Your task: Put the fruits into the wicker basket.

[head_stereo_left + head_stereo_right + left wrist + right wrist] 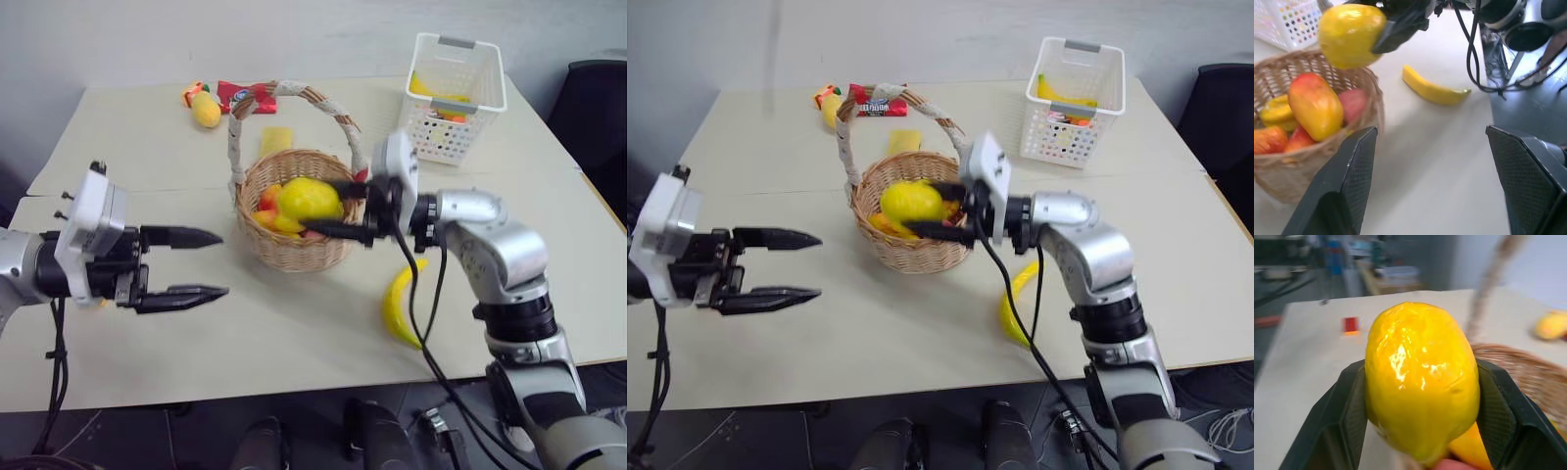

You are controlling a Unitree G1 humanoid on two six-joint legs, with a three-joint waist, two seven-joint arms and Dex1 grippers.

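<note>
Head views: the right gripper [338, 209] clamps the lemon [310, 199] over the wicker basket [294, 250]; the banana [399, 305] lies on the table [147, 166] to the basket's right. The left gripper [191, 264], left of the basket, is partly open and empty.

Left wrist view: its fingers [1347, 181] are spread apart, holding nothing.

Right wrist view: both fingers [1347, 411] press the lemon's sides.

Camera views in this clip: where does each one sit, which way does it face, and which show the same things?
Left and right eye views: on the head, looking forward and down at the table; both arms show, right gripper clamping the lemon over the wicker basket.
Left wrist view: along the open left gripper, toward basket, lemon and banana.
Right wrist view: along the right gripper's fingers, close on the lemon.
Shared: lemon and basket appear in all views; the banana in the eye and left wrist views.
</note>
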